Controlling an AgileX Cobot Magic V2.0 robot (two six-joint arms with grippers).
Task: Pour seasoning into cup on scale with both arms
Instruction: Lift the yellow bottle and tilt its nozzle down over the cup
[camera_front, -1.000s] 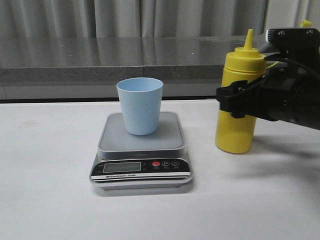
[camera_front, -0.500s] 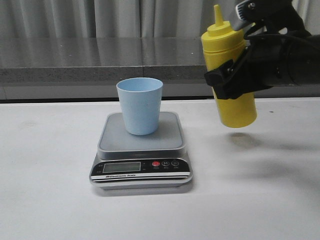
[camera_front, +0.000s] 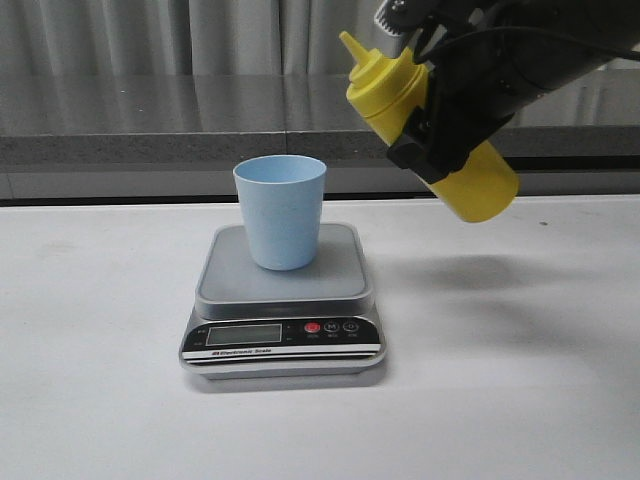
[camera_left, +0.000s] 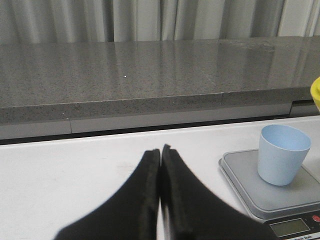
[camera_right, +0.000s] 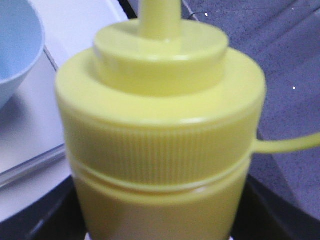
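The yellow seasoning bottle (camera_front: 430, 125) hangs in the air, tilted with its nozzle pointing up-left toward the cup, and my right gripper (camera_front: 440, 130) is shut round its middle. It fills the right wrist view as the seasoning bottle (camera_right: 160, 130), a thin cap strap trailing off one side. The pale blue cup (camera_front: 280, 211) stands upright on the silver scale (camera_front: 340, 280), left of and below the nozzle. My left gripper (camera_left: 160, 152) is shut on nothing over the white table, apart from the cup (camera_left: 283, 154) and the scale (camera_left: 240, 175); it is out of the front view.
A grey stone ledge (camera_front: 150, 115) runs along the back of the white table (camera_front: 90, 330), with curtains behind it. The scale's black panel with LCD and red button (camera_front: 312, 327) faces the front.
My right gripper has lifted the seasoning bottle off the table, carried it left toward the cup and tipped its nozzle over. The cup and scale have not moved.
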